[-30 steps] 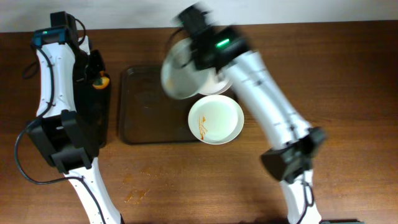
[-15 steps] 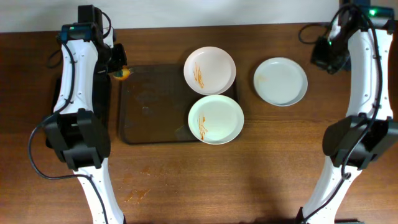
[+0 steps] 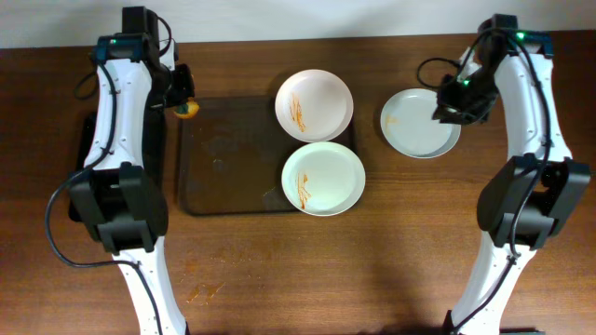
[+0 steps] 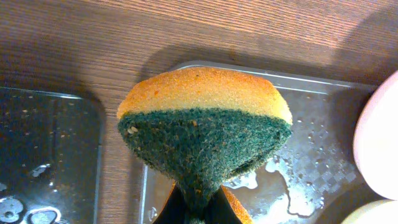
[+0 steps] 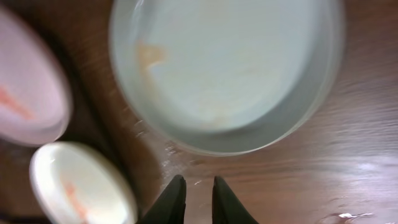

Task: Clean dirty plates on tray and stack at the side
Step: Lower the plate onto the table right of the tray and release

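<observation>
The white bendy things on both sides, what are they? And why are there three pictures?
They are robot arms: a left arm and a right arm, standing at a wooden table. The big picture looks straight down from above. The other two come from little cameras on the wrists, so each shows that arm's own two fingers up close.

On the table lies a dark tray. Two plates rest on its right side, a white plate and a greenish plate, both with reddish smears. A pale plate sits on the table beside the tray.

The left fingers pinch a sponge, orange on top and green below, near the tray's corner. The right fingers are close together, hold nothing, and hover by the pale plate's edge.
</observation>
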Tool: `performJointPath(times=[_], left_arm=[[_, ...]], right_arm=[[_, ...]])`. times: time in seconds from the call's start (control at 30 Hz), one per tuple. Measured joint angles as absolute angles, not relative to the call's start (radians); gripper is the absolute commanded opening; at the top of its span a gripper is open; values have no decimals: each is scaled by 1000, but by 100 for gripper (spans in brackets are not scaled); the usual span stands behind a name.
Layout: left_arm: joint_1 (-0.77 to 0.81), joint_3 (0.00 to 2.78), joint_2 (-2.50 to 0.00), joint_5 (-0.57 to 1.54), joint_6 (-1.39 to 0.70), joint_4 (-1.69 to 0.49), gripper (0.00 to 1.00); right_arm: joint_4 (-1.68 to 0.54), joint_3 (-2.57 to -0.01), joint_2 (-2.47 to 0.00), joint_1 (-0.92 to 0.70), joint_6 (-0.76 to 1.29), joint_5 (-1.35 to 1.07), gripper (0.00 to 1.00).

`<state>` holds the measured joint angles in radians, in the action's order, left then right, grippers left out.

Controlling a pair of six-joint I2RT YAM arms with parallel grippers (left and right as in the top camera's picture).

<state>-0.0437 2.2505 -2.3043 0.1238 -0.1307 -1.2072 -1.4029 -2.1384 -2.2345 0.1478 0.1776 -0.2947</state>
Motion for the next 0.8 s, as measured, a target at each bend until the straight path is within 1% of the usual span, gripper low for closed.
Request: performJointPath(times=[0.17,0.27,0.37,0.5,0.53,0.57,0.6,0.7,0.8], left_arm=[[-20,2251,-2304,124,-131,-1207,0],[-20,2251,-2304,124,-131,-1207,0],[-20,2251,-2304,124,-131,-1207,0],[-20,2251,-2304,124,-131,-1206,0],[-20,2251,-2304,124,-131,-1206,1],[-20,2251,-2304,124,-131,-1206,0],[-20,2251,-2304,124,-131,-1206,0],[-20,2251,-2304,124,-131,-1200,1],[-20,2251,-2304,124,-131,-1199,0]], right_arm=[[-1515,-2138,-2234,77,175,-368,27],[-1583,-2137,-2234,-3,178,-350,34],[-1597,-2114,-2234,-102,203,-295,34],[-1556,-2039,-2234,-194,252,-210,35],[-1537,-2016,-2234,-211,266,-188,38],[-1523,-1993,-2234,-223,286,-159,45],[-1506,-1975,-2234,-231,301,-130,46],[-1440,-1910,-2234,-234,323,-70,46],[-1385,-1845,-2234,-234,327,-69,46]])
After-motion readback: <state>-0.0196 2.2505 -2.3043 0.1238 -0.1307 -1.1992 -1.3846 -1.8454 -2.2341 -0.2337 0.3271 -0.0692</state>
